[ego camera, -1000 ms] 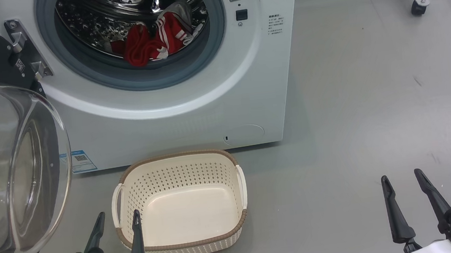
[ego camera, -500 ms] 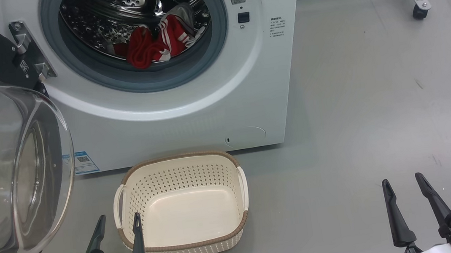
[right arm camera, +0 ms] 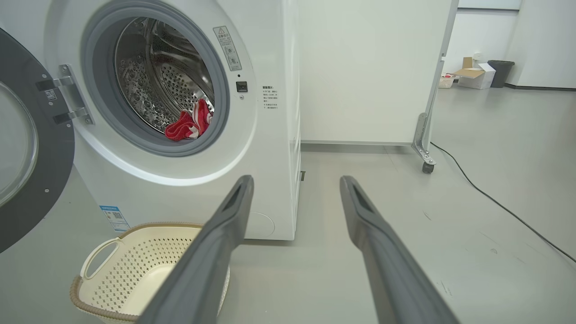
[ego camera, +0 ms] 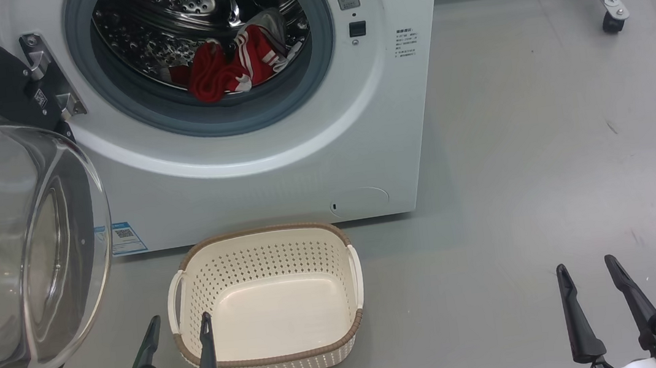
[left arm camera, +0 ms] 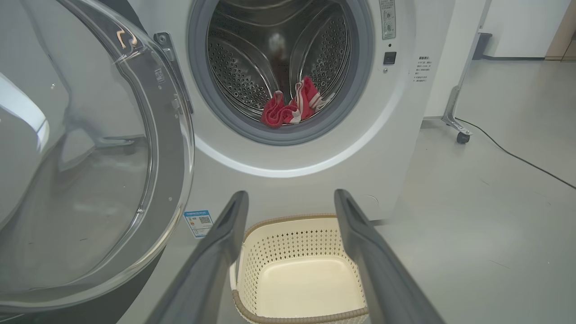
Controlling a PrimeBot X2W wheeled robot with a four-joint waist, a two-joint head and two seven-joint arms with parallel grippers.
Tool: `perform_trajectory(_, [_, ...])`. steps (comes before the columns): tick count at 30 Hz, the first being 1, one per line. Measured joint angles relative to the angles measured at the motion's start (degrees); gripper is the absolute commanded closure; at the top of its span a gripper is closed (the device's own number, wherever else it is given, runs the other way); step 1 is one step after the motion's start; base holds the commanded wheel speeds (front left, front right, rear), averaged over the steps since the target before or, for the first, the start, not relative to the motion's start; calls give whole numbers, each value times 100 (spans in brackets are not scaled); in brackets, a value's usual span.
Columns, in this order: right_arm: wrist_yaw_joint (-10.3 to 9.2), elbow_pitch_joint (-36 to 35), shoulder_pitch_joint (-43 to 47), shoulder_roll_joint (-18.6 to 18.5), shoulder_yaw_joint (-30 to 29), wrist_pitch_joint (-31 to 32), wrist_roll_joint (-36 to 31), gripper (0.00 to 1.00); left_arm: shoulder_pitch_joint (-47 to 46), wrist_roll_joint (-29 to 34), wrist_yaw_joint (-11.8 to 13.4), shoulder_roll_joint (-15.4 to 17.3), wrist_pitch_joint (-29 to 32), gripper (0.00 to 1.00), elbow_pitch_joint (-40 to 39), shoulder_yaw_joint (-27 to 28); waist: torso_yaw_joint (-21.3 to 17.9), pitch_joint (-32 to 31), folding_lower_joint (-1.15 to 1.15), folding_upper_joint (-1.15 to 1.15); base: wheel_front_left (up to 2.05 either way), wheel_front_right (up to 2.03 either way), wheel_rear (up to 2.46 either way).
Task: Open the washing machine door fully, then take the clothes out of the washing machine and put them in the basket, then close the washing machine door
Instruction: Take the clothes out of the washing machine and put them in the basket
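Clothes [ego camera: 229, 72] sit inside washer [ego camera: 277, 171], door [ego camera: 20, 244] swung out, basket [ego camera: 259, 232] empty; left gripper [ego camera: 179, 318] and right gripper [ego camera: 585, 264] splayed wide, holding nothing. Reaching in, left gripper could clip the door.

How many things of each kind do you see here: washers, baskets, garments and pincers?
Washer: 1
Basket: 1
Red garment: 1
Pincers: 2, the left pincer and the right pincer
Total: 5
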Motion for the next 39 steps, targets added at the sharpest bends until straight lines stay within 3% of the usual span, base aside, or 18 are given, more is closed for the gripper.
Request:
perform_trajectory(15, [-36,10,38,1,20,0,27,0,4,10,51,-9,-1,0,-25,-9,10,-66,0,0,40,-50,10])
perform_trajectory(39, [-36,10,49,3,87,0,42,0,24,11,47,-27,19,0,-47,-138,-13,-132,0,0,99,-99,0])
